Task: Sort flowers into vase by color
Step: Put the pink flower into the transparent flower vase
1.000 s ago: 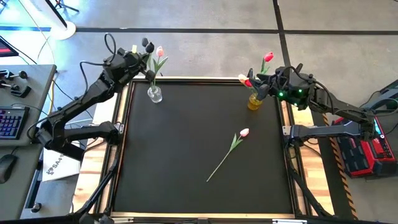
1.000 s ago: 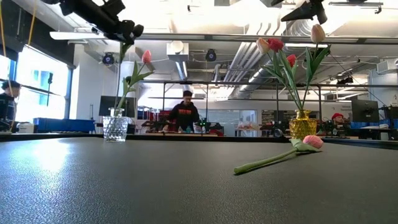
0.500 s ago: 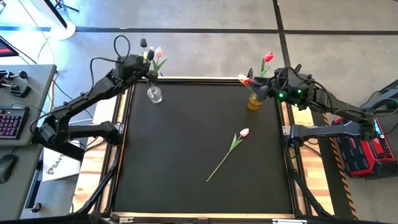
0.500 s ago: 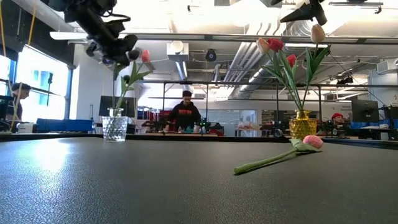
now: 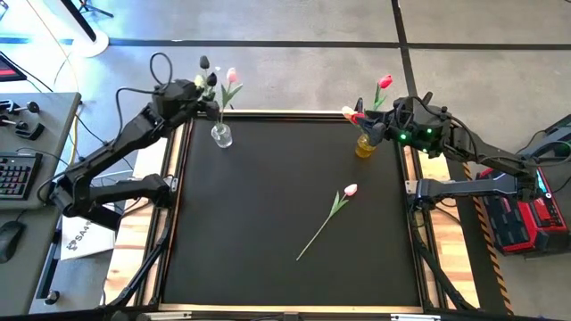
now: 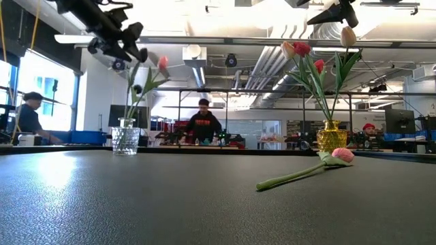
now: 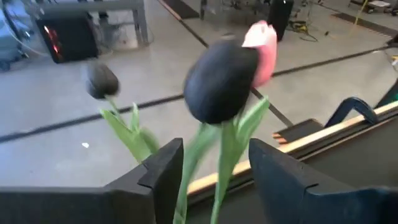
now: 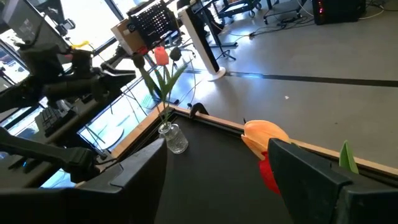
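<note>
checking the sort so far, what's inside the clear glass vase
The clear glass vase holds green stems; a pink tulip and two dark tulips rise from it. The left hand is at those stems. What lies at the vase's bottom cannot be seen.

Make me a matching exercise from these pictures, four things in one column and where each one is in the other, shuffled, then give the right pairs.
Things:
1. clear glass vase
2. yellow vase
3. pink tulip
4. left end effector

Places:
A. lying flat on the black mat, near the middle
B. far right corner of the mat
C. above the clear vase, by the dark tulips
D. far left corner of the mat

Pairs: 1-D, 2-B, 3-A, 4-C
</note>
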### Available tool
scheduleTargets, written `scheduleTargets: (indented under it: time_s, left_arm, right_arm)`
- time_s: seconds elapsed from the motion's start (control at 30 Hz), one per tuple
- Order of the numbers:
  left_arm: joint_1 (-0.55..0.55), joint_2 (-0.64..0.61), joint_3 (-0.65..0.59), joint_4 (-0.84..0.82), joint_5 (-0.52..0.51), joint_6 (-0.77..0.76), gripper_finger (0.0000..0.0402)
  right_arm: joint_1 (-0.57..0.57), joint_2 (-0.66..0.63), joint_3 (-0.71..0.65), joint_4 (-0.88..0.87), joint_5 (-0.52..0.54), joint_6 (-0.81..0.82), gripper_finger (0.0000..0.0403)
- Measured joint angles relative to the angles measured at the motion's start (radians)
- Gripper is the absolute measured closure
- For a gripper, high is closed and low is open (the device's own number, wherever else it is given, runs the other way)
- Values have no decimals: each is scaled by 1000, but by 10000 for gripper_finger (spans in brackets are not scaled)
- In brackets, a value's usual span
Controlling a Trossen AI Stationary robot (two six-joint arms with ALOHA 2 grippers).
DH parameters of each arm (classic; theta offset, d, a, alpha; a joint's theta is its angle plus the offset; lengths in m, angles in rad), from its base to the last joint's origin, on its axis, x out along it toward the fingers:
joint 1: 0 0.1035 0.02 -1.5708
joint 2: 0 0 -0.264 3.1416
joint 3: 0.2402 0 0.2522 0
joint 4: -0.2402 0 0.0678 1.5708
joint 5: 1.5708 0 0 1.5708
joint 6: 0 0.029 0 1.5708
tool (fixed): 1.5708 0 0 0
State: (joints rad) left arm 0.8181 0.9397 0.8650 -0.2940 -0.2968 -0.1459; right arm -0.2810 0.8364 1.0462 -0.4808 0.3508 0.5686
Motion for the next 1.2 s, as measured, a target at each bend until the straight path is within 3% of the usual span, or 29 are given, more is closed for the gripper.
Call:
scheduleTargets:
  time_s: [0.27, 0.47, 0.6, 0.9, 1.2]
  left_arm:
    - [-1, -89, 0, -21, -13, 3, 214]
    - [-46, -127, 0, 56, 224, -33, 213]
    - [-145, -115, 1, 161, 293, -28, 213]
    - [-446, 61, 1, 310, 297, -12, 213]
    - [-644, 290, 1, 443, 295, -17, 213]
  right_arm:
    - [0, 0, 0, 0, 1, 1, 136]
    - [0, 0, 0, 0, 1, 7, 136]
    - [0, 0, 0, -11, 26, 3, 136]
    - [0, 12, 0, -72, 86, 124, 136]
    - [73, 53, 0, -70, 15, 260, 136]
